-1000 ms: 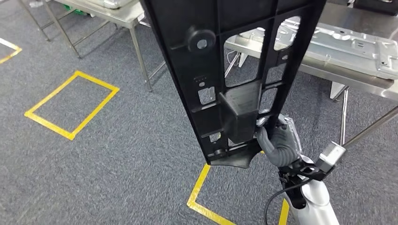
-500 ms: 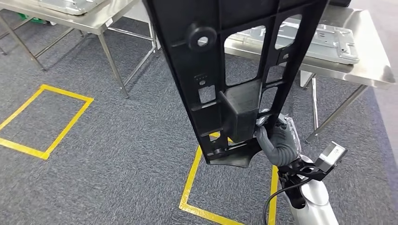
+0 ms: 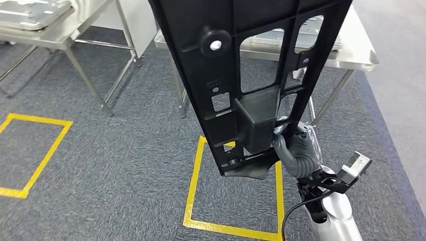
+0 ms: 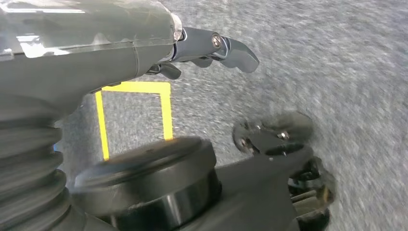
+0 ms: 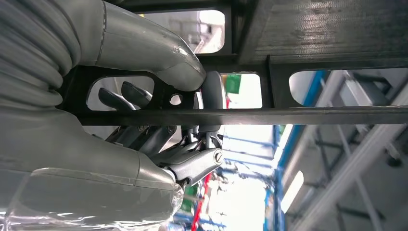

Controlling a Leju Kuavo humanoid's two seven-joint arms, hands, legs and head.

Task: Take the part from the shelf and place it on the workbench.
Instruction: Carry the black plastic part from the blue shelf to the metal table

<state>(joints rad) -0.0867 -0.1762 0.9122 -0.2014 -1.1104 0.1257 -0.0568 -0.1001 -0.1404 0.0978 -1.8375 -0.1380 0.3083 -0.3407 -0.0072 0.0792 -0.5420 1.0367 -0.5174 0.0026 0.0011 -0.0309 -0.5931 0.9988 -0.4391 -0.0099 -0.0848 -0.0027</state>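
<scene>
The part (image 3: 236, 75) is a long black plastic panel with cut-outs and a boxy block on its face. It stands upright, close in front of the head camera. My right hand (image 3: 297, 150) grips its lower right edge from behind. In the right wrist view the thumb (image 5: 149, 45) presses on a black rib of the part (image 5: 298, 115) and the fingers (image 5: 192, 166) curl around from the other side. The steel workbench (image 3: 354, 50) stands beyond the part, partly hidden by it. My left hand (image 4: 120, 43) hangs over the carpet and holds nothing.
A grey sheet-metal panel (image 3: 314, 37) lies on the workbench. A second steel table (image 3: 55, 32) stands at the back left. Yellow tape squares mark the grey carpet, one (image 3: 193, 201) just below the part and one (image 3: 35, 160) at the left.
The whole scene has slid to the left in the head view, so the camera has turned. The part and my right hand keep the same place in the picture.
</scene>
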